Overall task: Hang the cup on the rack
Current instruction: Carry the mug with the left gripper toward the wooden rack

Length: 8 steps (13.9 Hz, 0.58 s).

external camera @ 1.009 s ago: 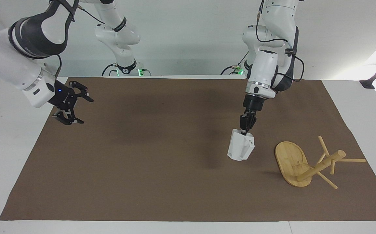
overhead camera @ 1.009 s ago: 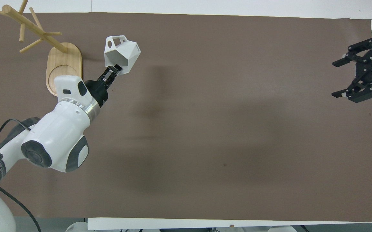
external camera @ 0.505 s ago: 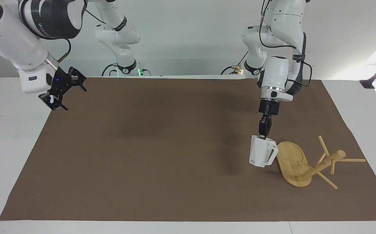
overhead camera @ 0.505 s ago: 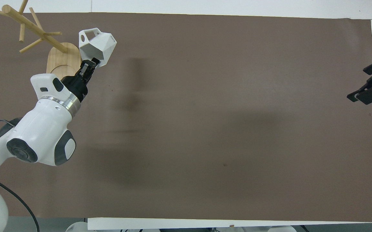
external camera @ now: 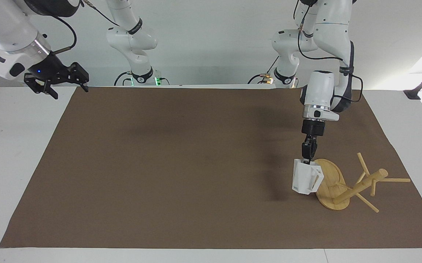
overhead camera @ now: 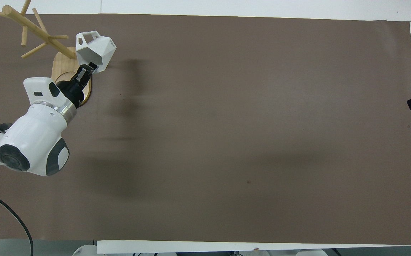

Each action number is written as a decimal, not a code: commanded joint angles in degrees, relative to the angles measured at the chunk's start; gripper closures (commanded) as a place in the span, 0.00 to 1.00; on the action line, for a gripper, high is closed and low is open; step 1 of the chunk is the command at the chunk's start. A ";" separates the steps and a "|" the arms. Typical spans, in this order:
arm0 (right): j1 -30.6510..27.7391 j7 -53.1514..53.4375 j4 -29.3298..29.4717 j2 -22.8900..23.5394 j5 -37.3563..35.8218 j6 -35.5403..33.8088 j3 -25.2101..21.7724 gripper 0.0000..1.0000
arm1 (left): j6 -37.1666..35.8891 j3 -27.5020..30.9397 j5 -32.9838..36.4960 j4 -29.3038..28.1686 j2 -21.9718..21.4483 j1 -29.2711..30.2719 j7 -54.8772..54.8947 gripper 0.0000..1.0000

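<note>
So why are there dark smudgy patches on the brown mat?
Those are shadows: in the overhead view a soft streak lies on the mat beside the cup held by the left pincer; in the facing view a dim patch sits by the cup next to the rack, and a fainter one lies mid-mat.

The left arm reaches down from its base, wrist slanted, and the left gripper (external camera: 307, 159) points down at a slant with its fingers pinched together. The right arm is raised and drawn back to its end of the table, the right gripper (external camera: 56, 84) spread open in the air
</note>
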 commanded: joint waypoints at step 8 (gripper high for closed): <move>3.44 11.65 -12.84 -8.17 -2.90 2.98 -2.41 0.00 | 1.15 -0.70 2.63 2.58 2.59 4.29 -0.68 1.00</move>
